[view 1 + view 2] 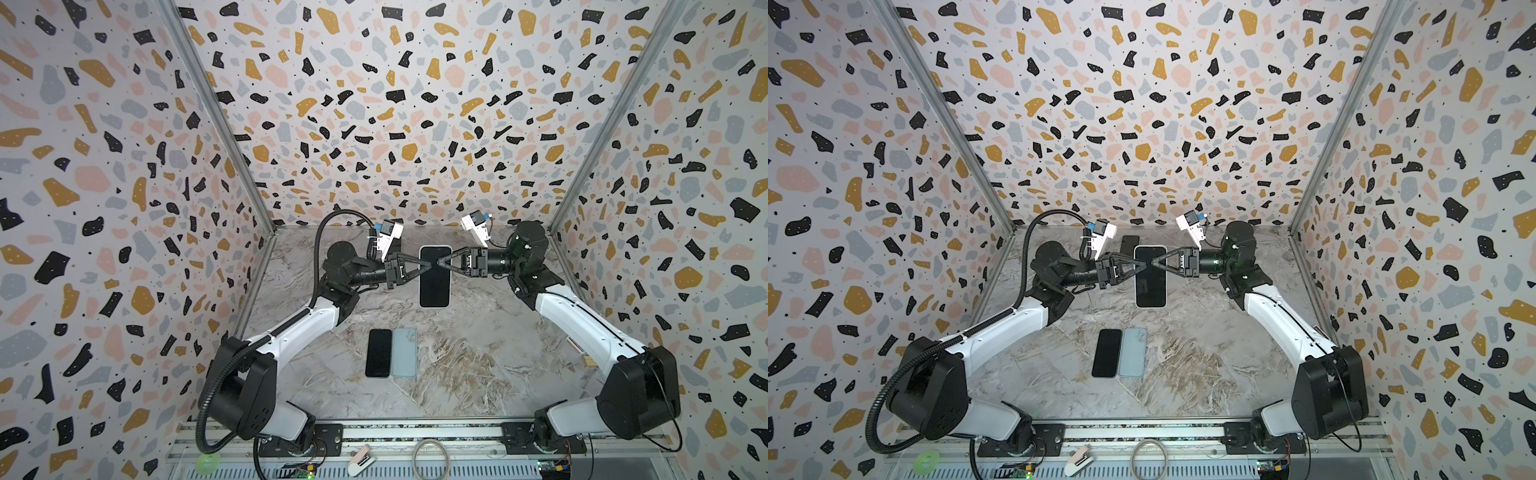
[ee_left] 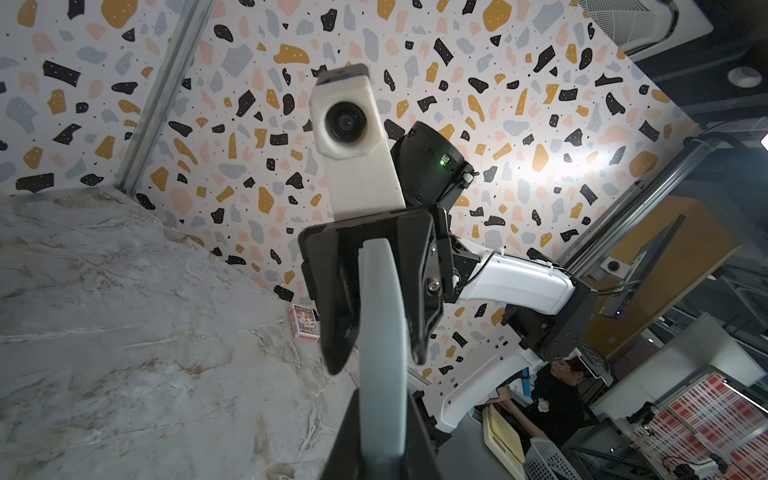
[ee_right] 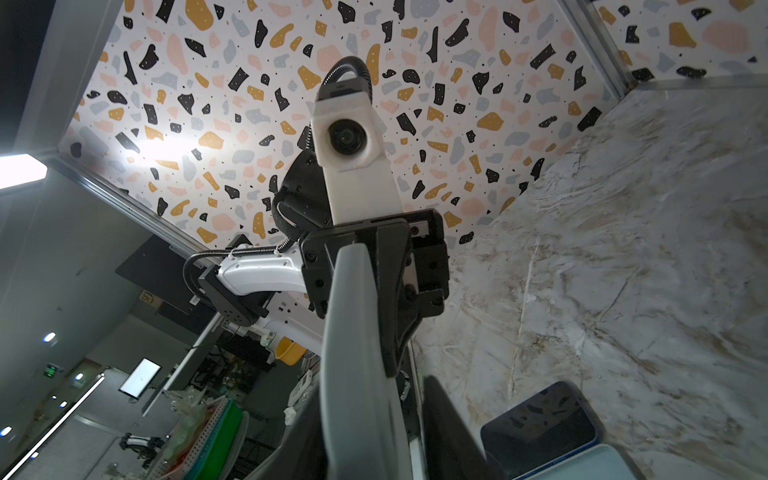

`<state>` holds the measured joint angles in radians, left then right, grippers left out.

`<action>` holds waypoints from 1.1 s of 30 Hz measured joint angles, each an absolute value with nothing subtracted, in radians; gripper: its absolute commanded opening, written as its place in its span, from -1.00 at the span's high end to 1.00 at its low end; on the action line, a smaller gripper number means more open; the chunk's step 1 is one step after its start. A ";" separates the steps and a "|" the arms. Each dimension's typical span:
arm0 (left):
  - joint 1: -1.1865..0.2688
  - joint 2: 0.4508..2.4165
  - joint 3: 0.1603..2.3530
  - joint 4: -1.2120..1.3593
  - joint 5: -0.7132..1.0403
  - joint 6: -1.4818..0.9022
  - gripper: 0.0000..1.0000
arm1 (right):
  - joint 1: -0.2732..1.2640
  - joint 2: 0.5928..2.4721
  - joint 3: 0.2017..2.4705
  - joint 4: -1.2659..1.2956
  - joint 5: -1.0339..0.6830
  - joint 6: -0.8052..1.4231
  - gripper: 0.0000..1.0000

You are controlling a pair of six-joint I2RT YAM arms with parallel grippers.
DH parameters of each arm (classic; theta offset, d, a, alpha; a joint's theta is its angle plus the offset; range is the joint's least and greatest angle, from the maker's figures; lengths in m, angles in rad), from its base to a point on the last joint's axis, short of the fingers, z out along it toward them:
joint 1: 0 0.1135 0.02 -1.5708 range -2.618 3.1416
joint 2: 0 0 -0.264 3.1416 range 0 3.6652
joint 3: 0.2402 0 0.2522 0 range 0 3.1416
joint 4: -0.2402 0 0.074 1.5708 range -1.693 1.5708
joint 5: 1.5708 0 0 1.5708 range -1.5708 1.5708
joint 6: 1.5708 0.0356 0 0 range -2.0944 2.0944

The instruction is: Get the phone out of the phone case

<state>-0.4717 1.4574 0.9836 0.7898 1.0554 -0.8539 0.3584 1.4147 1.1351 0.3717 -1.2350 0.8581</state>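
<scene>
The left arm reaches up from its base at 7 o'clock, elbow bent. The left gripper point(image 1: 429, 265) points to 3 o'clock, jaws pinched on the cased phone point(image 1: 434, 286). The right arm mirrors it from 5 o'clock. The right gripper point(image 1: 438, 262) points to 9 o'clock, its tips just beside the left's — whether it grips is unclear.

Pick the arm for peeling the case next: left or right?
Right. The left pincer is clamped on the cased phone, holding it above the table; the right pincer, at the opposite edge, shows a gap, so likely free to peel.
</scene>
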 measured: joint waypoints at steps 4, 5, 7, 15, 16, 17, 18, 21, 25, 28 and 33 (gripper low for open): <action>-0.478 1.458 0.996 0.759 1.035 -0.840 1.00 | 0.343 1.390 1.135 0.275 -1.143 0.820 -0.75; -0.479 1.458 1.003 0.754 1.023 -0.840 1.00 | 0.331 1.373 1.132 0.254 -1.109 0.813 -0.78; -0.480 1.454 1.018 0.744 0.987 -0.838 1.00 | 0.302 1.318 1.105 0.244 -1.042 0.810 -0.81; -0.485 1.382 1.025 0.791 0.732 -0.933 1.00 | 0.281 1.013 0.855 0.421 -0.848 0.888 -0.81; -0.487 1.368 1.020 0.817 0.690 -0.960 1.00 | 0.289 0.985 0.819 0.459 -0.828 0.899 -0.80; -0.490 1.354 1.011 0.845 0.647 -0.985 1.00 | 0.300 0.963 0.786 0.492 -0.809 0.908 -0.80; -0.495 1.339 1.002 0.870 0.610 -1.010 1.00 | 0.315 0.945 0.759 0.522 -0.789 0.914 -0.80; -0.524 1.303 0.976 0.942 0.496 -1.081 1.00 | 0.386 0.913 0.701 0.588 -0.735 0.915 -0.78; -0.578 1.254 0.920 1.010 0.347 -1.168 1.00 | 0.518 0.872 0.654 0.664 -0.634 0.874 -0.78; -0.619 1.215 0.855 1.048 0.241 -1.230 1.00 | 0.612 0.843 0.621 0.733 -0.564 0.833 -0.75; -0.693 1.147 0.728 1.100 0.060 -1.298 1.00 | 0.737 0.852 0.574 0.864 -0.463 0.778 -0.70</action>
<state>-0.6926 1.1465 0.7284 1.1000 0.0605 -1.2976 0.7372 0.8516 0.5735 0.8642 -0.4625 0.7776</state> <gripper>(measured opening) 0.128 0.860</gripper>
